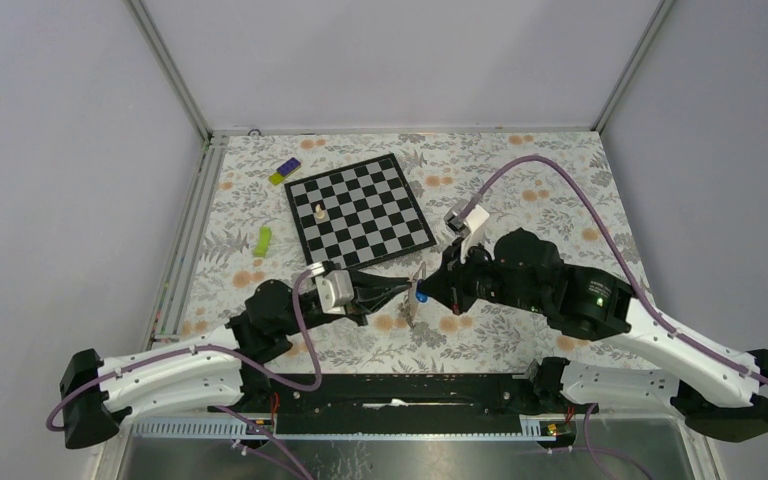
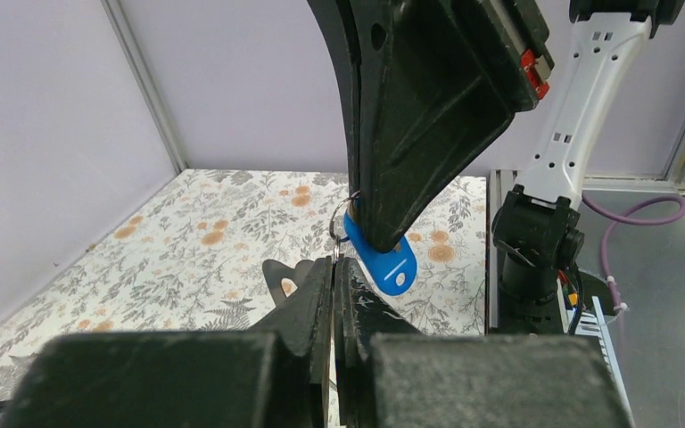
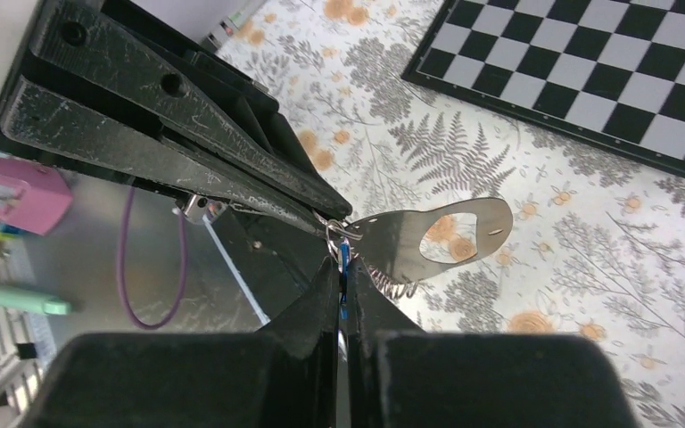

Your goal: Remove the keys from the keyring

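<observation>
**Two arms, one keyring, held above the flowered cloth**

We see a table under a flowered cloth [image 1: 520,170], with pale grey walls [image 1: 60,150] and two metal posts [image 1: 168,65] behind. On it we count one chessboard [image 1: 360,208], one white piece [image 1: 319,212] standing on it, one green bar [image 1: 263,240] and one yellow-and-purple block [image 1: 284,171]. Two arms meet just in front of the board. The left gripper [image 2: 334,267] is closed tight on the wire keyring [image 2: 339,221]. The right gripper [image 3: 342,267] is closed tight on its blue tag [image 2: 392,263]. The keys [image 3: 446,227] hang there: one broad silvery blade and a toothed edge. Beyond that, we cannot tell how many.
</observation>
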Controlling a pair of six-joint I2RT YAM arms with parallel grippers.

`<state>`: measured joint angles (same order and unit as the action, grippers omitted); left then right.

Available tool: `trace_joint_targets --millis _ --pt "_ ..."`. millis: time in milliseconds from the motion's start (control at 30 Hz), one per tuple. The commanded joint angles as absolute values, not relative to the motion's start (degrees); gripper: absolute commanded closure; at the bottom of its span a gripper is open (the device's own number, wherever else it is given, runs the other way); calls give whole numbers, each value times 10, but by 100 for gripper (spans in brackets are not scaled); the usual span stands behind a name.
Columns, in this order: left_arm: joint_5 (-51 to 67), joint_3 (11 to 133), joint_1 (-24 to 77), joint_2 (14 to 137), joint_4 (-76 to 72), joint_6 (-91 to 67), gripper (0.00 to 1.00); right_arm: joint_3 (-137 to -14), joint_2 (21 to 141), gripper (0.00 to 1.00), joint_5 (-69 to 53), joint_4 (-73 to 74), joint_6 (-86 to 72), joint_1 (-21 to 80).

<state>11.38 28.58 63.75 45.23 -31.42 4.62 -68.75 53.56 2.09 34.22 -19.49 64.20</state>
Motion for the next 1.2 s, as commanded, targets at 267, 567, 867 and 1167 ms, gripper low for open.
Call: trace_joint_targets --millis 267,567,867,1167 --pt "104 270 628 360 -318 74 100 -579 431 100 66 121 -369 645" --pt "142 282 628 335 -312 110 100 -504 403 100 71 7 -492 645" --pt "155 287 628 338 -327 123 100 -445 396 100 72 -68 -566 645" --pt "169 274 628 330 -352 137 100 -393 396 100 73 -126 -622 645"
